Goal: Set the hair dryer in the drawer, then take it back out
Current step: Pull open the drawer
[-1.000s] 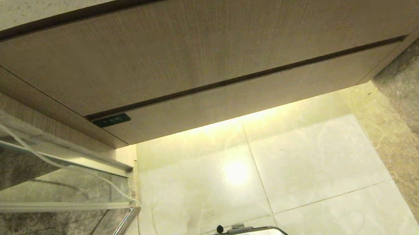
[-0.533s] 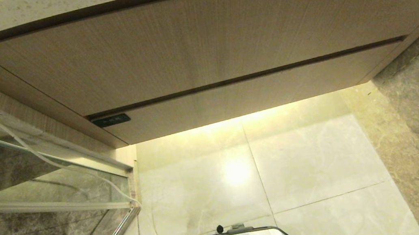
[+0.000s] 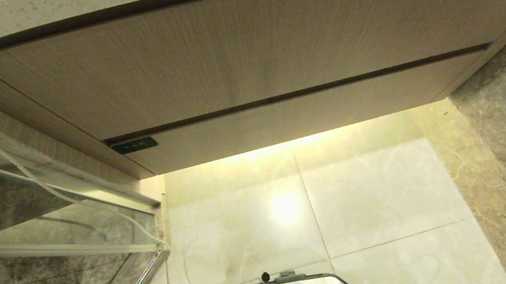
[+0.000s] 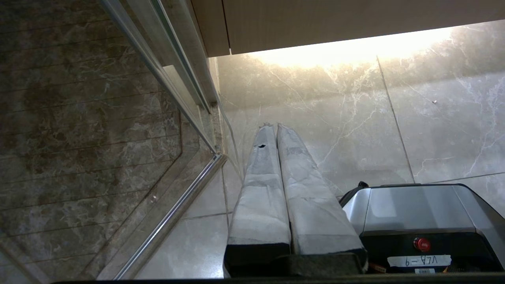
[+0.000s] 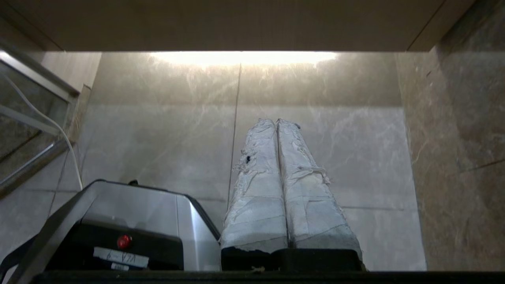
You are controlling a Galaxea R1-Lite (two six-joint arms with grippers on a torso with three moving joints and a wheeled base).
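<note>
White-wrapped fingers of the left tool [image 4: 274, 126] and right tool [image 5: 276, 121] are pressed together, clenched on nothing, both hanging over the pale floor tiles [image 3: 379, 193]. Far ahead, the drawer [image 3: 299, 115] is closed under a taller wood panel [image 3: 240, 49]. No hair dryer is visible.

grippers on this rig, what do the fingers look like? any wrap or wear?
Left gripper: two long tapering fingers wrapped in grey-white tape, small dark hole near one tip, black base. Right gripper: same shape, whiter tape, frayed and peeling along the fingers, also a small dark hole, black base.
</note>
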